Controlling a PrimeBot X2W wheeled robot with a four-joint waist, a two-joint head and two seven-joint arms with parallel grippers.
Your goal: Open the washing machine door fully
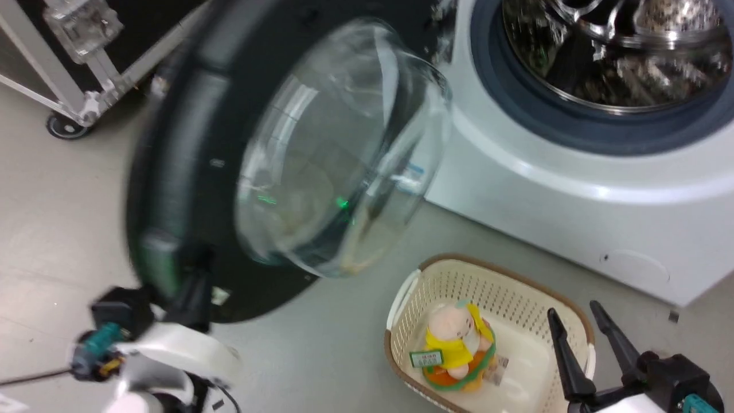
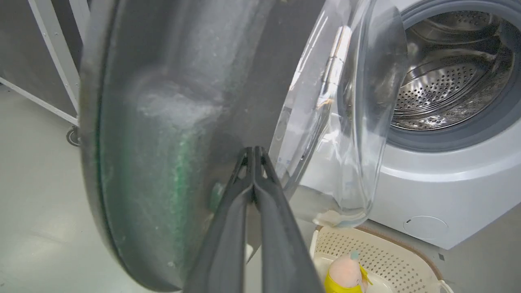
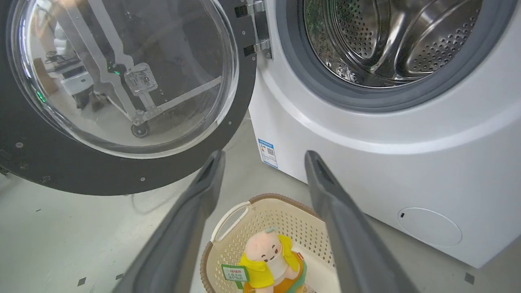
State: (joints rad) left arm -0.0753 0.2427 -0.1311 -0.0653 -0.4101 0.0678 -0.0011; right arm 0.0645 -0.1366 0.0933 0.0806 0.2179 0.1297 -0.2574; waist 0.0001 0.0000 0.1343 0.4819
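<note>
Left wrist view: left gripper point(image 2: 254, 151), fingers together, against the washing machine door point(image 2: 163, 122); tips may skid off its slick face.

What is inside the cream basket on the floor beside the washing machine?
A plush toy with a pink head and yellow top, bearing a tag, sits in the basket. A finger of the right gripper covers part of the basket's right side, so that part is unseen.
</note>
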